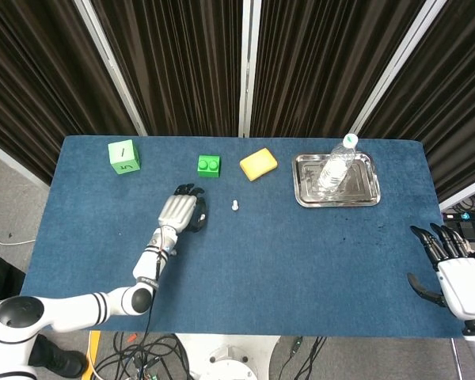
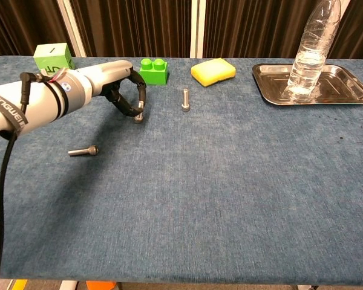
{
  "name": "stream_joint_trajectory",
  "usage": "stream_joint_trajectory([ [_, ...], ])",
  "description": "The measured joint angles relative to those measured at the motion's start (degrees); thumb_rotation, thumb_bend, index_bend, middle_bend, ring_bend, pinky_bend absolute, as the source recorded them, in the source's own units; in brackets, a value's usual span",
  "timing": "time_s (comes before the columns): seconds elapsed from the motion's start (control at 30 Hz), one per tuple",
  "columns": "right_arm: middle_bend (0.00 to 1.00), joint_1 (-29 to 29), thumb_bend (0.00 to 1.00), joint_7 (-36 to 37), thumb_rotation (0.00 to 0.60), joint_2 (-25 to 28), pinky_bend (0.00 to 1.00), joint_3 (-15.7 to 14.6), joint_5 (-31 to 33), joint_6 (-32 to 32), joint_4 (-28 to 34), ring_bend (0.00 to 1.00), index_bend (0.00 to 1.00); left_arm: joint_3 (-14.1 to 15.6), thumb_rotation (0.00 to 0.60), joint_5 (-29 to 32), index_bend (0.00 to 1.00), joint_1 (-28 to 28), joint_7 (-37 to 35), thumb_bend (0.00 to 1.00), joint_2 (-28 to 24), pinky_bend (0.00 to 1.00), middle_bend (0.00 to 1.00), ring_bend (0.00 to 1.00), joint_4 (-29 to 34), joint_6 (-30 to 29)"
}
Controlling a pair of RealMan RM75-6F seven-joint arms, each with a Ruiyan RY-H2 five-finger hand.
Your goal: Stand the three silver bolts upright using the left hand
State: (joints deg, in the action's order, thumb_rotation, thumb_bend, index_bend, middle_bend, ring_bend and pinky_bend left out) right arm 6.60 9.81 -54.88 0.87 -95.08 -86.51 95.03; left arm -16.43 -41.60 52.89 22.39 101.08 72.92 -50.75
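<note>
**Second bolt going upright, one left lying**

The left hand (image 2: 128,99) hangs over the blue surface (image 2: 230,181), its fingers curled down around a small silver bolt (image 2: 139,116) pinched at the fingertips, the bolt's lower end at or just above the cloth. I judge this the setting-down of the second bolt. At about 2 o'clock from the hand, an upright bolt (image 2: 185,99) already stands on its head, near the yellow sponge (image 2: 213,70) and the green brick (image 2: 154,70). At about 7 o'clock from the hand, the lying bolt (image 2: 84,151) rests on its side, untouched.

The right hand (image 1: 451,273) waits off the surface at the far right, fingers apart, holding nothing.

Next, the held bolt needs seating flat on its head, then a gentle release that does not tip it. After that, the hand must go down-left for the lying one.
</note>
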Motion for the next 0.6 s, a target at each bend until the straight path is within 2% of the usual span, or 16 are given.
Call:
stream_joint_trajectory([
  [0.4,0.16,-0.3,0.25,-0.5,0.6,0.1,0.0,-0.2,-0.3,-0.4,0.4,0.0,0.06,0.6,0.6,-0.8,0.45,-0.7,-0.4,0.37,-0.8,0.0,0.16,0.0,1.2,-0.3],
  [0.6,0.16,-0.3,0.25,-0.2,0.6,0.2,0.0,-0.1,-0.4,-0.7,0.3,0.0,0.06,0.6,0.6,-2.3,0.38,-1.3,-0.5,0.37,-2.4,0.0,0.16,0.0,4.1,-2.1],
])
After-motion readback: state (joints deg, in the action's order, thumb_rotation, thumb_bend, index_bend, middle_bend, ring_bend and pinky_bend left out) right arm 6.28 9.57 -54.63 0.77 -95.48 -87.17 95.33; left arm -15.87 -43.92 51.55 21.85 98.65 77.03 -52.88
